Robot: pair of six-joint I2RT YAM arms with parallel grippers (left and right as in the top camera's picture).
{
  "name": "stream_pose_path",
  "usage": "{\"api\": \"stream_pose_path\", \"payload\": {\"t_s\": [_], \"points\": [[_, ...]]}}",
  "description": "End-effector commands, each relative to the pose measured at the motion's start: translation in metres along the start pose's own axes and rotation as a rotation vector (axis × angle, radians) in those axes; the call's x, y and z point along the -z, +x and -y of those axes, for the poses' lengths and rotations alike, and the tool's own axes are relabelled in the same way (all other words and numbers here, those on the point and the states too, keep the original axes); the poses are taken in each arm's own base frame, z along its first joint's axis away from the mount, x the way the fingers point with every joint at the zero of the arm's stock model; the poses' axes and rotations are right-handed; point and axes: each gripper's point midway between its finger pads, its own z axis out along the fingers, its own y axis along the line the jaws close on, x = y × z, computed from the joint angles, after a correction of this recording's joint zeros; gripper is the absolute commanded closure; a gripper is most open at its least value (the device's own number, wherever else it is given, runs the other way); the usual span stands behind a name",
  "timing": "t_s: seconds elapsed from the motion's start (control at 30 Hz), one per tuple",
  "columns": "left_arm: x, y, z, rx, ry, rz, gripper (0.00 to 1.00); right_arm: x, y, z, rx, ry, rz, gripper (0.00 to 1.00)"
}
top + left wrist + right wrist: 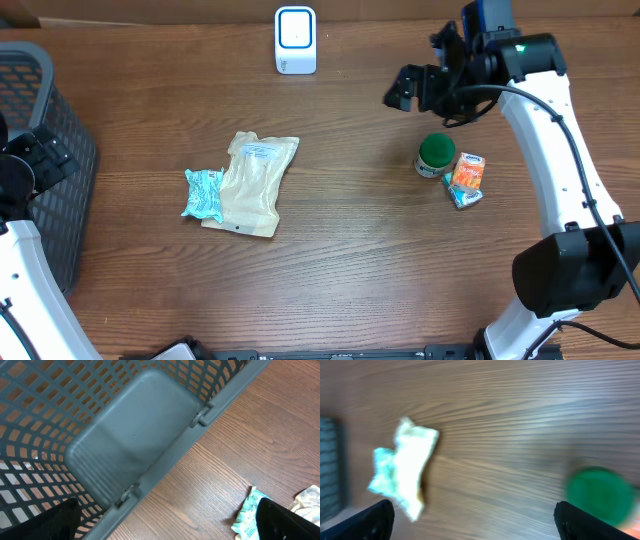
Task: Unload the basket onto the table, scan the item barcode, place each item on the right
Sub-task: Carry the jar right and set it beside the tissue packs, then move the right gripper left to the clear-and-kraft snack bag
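The white barcode scanner [295, 40] stands at the table's far edge. Several items lie on the wood: a tan pouch [255, 182] with a teal packet [203, 193] against its left side, a green-lidded jar [436, 155], and an orange packet [467, 176] beside the jar. My right gripper [415, 82] hangs open and empty, up and left of the jar. Its wrist view is blurred and shows the green lid [600, 495] at right and the pouch [407, 472] at left. My left gripper [35, 160] is open and empty over the basket's rim.
A grey mesh basket [45, 110] fills the left edge of the table, and its wall and rim [165, 455] take up most of the left wrist view. The teal packet [247, 515] and a corner of the pouch [307, 497] show there at bottom right.
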Motion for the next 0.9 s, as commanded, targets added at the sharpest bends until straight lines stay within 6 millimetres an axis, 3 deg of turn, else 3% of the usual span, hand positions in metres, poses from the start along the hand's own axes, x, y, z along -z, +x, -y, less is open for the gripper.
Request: {"api": "stream_pose_path", "payload": {"t_s": [0.0,0.1,0.27,0.4,0.5,0.53,0.73,0.87], "points": [[0.001,-0.003,-0.003,-0.011,-0.013,0.007,0.00,-0.019,0.027,-0.036,0.003,-0.155,-0.094,0.01],[0.001,-0.003,-0.003,-0.011,-0.013,0.007,0.00,-0.058,0.055,-0.049,-0.027,-0.161,-0.164,0.17],[0.001,-0.003,-0.003,-0.011,-0.013,0.007,0.00,-0.113,0.087,-0.076,-0.091,-0.198,-0.188,0.20],[0.001,-0.003,-0.003,-0.011,-0.013,0.007,0.00,-0.146,0.103,-0.095,-0.108,-0.219,-0.146,0.24],[0.001,-0.003,-0.003,-0.011,-0.013,0.007,0.00,-0.164,0.112,-0.104,-0.117,-0.209,-0.099,0.33],[0.001,-0.003,-0.003,-0.011,-0.013,0.007,0.01,-0.174,0.120,-0.116,-0.093,-0.231,-0.073,0.36],[0.001,-0.003,-0.003,-0.011,-0.014,0.007,0.00,-0.201,0.133,-0.130,-0.079,-0.199,-0.023,0.36],[0.001,-0.003,-0.003,-0.011,-0.013,0.007,0.00,-0.225,0.140,-0.124,-0.103,-0.186,-0.046,0.36]]}}
